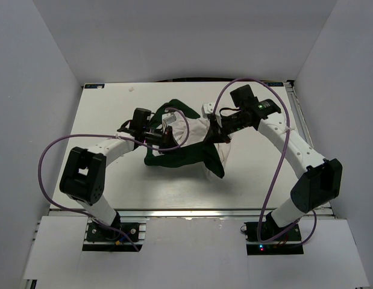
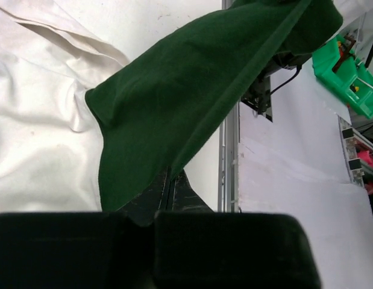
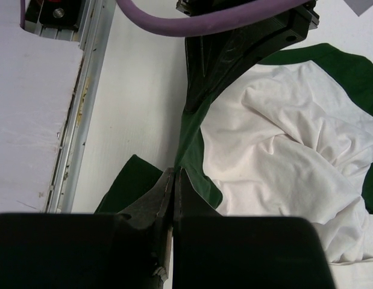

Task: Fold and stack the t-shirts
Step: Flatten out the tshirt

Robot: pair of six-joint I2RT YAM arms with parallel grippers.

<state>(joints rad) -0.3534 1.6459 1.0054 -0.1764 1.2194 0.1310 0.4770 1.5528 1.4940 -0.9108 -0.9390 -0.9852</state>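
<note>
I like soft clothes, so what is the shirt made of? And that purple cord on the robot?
The t-shirt looks like soft cloth, probably cotton: it is matte and crumples into loose folds. Its green sleeve shows a slightly fuzzy surface up close. The purple cable looks like smooth rubber or plastic: it bends in a round curve with a faint sheen.

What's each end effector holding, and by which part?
Both shut on the t-shirt: left end effector pinches a green sleeve; right end effector pinches a green edge, sleeve or collar unclear.

A flat white table (image 1: 102,117) lies between pale walls (image 1: 29,90). Green plastic bins (image 2: 346,69) stand beyond its metal edge rail (image 2: 229,168).
</note>
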